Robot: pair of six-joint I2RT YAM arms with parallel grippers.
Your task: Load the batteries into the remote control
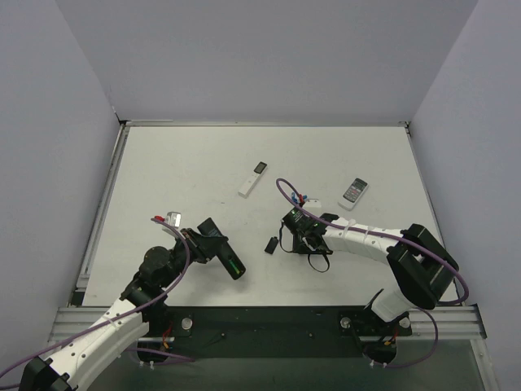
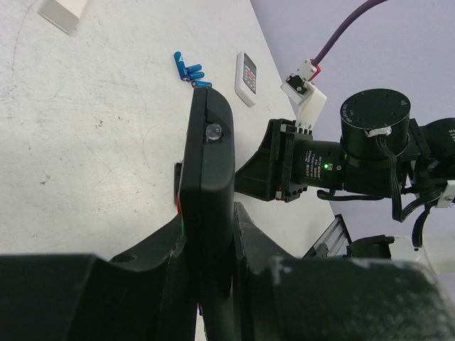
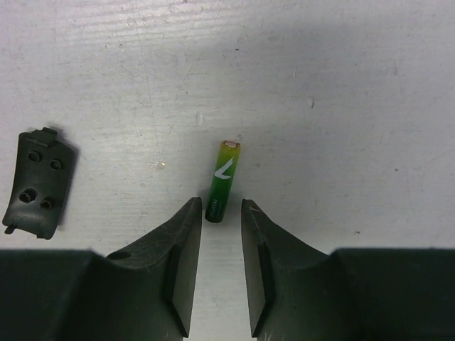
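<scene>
My left gripper (image 1: 208, 237) is shut on the long black remote control (image 1: 230, 262) and holds it above the table at the near left. In the left wrist view the remote (image 2: 206, 156) stands edge-on between my fingers (image 2: 160, 249). One green battery (image 3: 222, 181) lies on the table in the right wrist view. My right gripper (image 3: 220, 213) is open, low over the table, with its tips on either side of the battery's near end. In the top view the right gripper (image 1: 295, 226) hides that battery. Another green battery shows in the held remote.
The black battery cover (image 1: 269, 244) lies between the two grippers, left of the battery (image 3: 35, 185). Small blue cells (image 1: 303, 198), a short white remote (image 1: 355, 192) and a slim white stick remote (image 1: 253, 178) lie further back. The right arm's purple cable loops above them.
</scene>
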